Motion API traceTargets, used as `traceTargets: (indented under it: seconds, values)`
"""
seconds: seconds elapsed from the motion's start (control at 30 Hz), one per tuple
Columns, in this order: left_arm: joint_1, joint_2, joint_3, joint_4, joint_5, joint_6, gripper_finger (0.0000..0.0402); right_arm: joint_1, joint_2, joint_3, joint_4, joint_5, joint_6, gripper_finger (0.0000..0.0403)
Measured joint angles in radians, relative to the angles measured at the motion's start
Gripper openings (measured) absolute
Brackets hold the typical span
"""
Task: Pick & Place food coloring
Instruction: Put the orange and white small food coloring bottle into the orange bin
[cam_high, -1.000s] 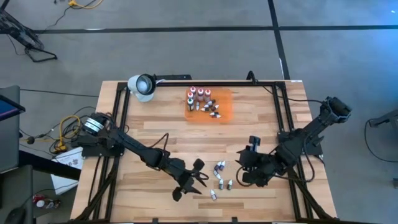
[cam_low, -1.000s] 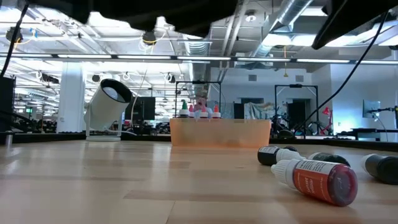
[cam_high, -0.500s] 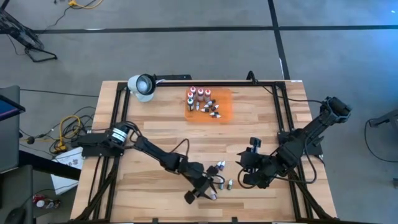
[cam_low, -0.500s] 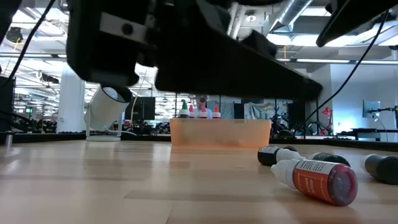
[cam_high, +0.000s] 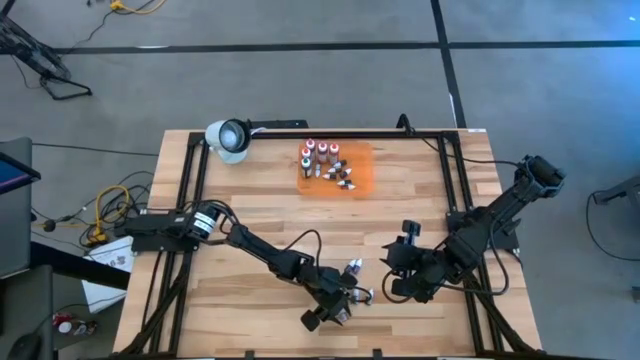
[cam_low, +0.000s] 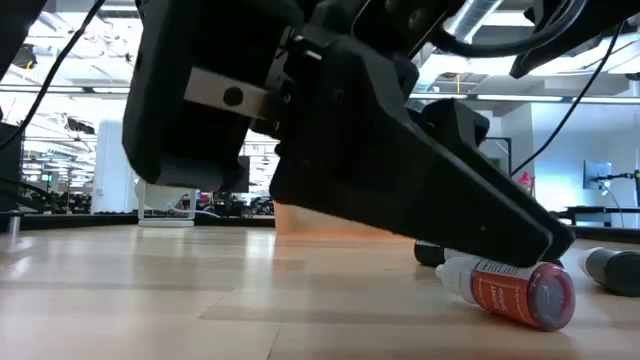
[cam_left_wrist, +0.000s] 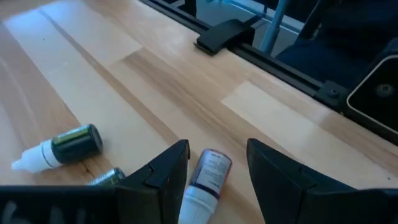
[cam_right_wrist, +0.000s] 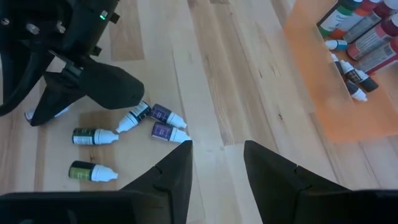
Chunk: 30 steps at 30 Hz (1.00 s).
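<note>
Straddling a small red-labelled dropper bottle (cam_left_wrist: 208, 177) lying on the wooden worktop (cam_left_wrist: 93, 81), left pincer (cam_left_wrist: 217, 171) stands released; right pincer (cam_right_wrist: 217, 165) hovers released nearby.

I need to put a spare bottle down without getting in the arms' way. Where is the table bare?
Bare wood lies between the orange mat and the loose bottles, and left of the mat below the white lamp. It is crowded at the near edge, where the left gripper straddles a bottle beside the right gripper.
</note>
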Motion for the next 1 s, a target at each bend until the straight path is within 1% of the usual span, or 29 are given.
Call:
traceTargets:
  seconds: [0.17, 0.4, 0.77, 1.0]
  values:
    - [0.000, 0.000, 0.000, -0.034, -0.004, 0.006, 0.0160, 0.000, 0.000, 0.000, 0.000, 0.000, 0.000, 0.0138]
    - [0.000, -0.001, -0.001, -0.061, -0.056, 0.004, 0.0155, 0.000, 0.000, 0.000, 0.000, 0.000, 0.000, 0.0137]
    - [0.000, -0.001, -0.001, -0.064, -0.064, 0.003, 0.0101, 0.000, 0.000, 0.000, 0.000, 0.000, -0.001, 0.0136]
    - [0.000, -0.004, 0.000, -0.076, -0.113, 0.003, 0.0076, 0.000, 0.000, 0.000, 0.000, 0.000, -0.001, 0.0133]
